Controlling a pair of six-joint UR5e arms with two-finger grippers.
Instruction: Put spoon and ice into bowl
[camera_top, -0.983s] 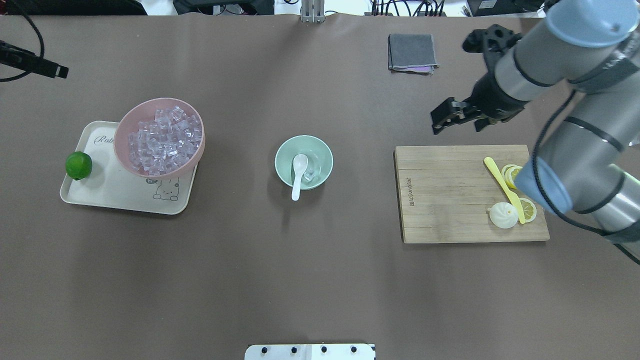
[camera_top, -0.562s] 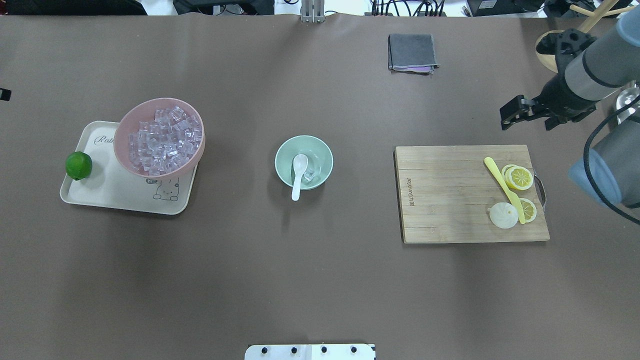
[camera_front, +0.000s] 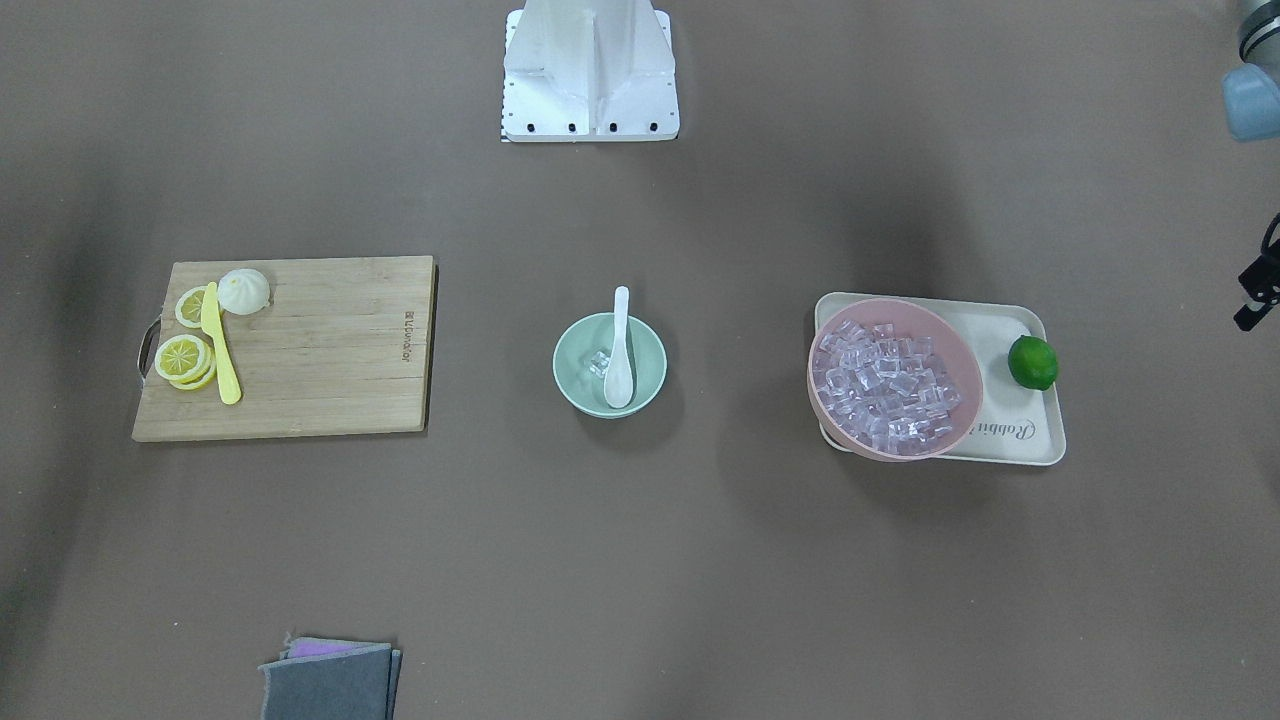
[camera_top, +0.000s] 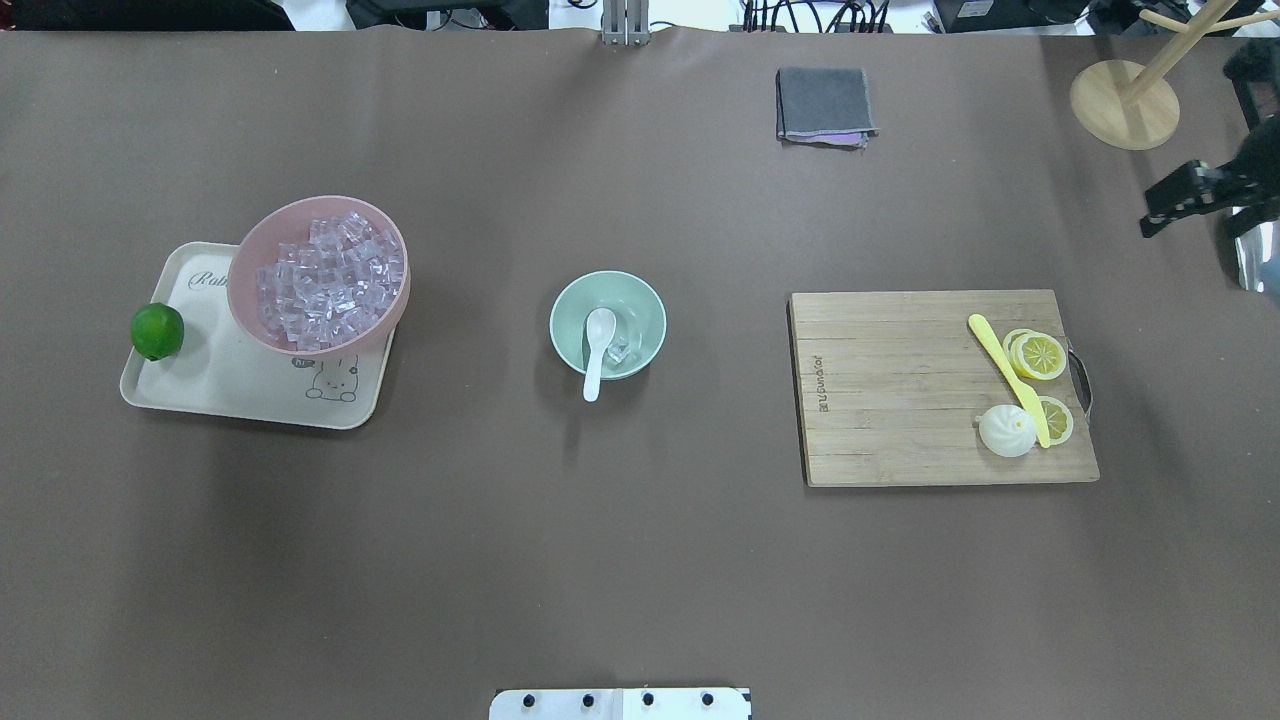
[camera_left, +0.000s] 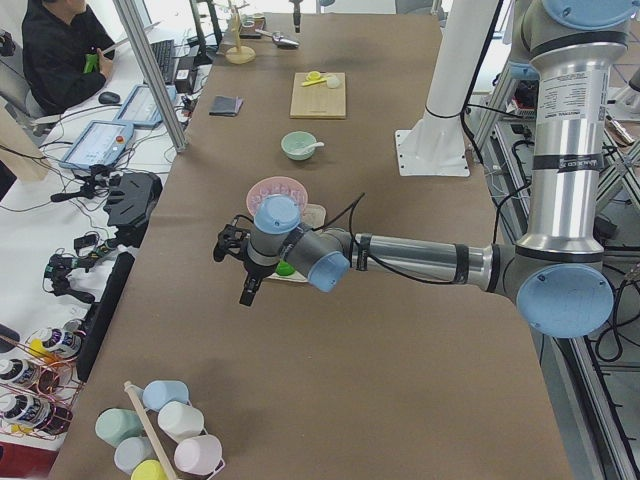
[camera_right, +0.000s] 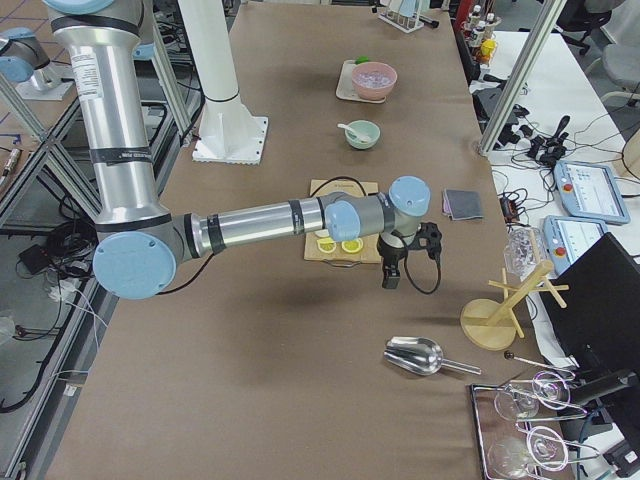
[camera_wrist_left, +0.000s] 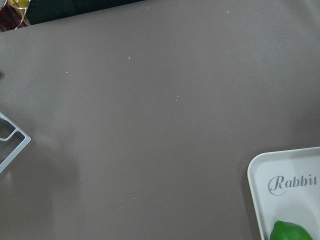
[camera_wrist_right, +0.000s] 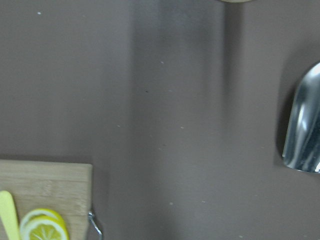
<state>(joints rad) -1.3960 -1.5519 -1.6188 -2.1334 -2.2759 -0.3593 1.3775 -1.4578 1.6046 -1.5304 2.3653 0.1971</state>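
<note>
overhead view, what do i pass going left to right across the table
lime → pink bowl → green bowl → cutting board → right gripper

The near arm (camera_right: 250, 222) stretches flat across the desk. The right gripper (camera_right: 390, 281) hangs past the cutting board (camera_right: 340, 189), toward the near end, and I can't make out its jaws from here. The spoon (camera_right: 349, 128) sits in the mint bowl (camera_right: 364, 139) mid-desk. Ice (camera_right: 374, 74) fills the pink bowl (camera_right: 375, 90) near the far end. A metal scoop (camera_right: 415, 355) lies toward the near end.
</note>
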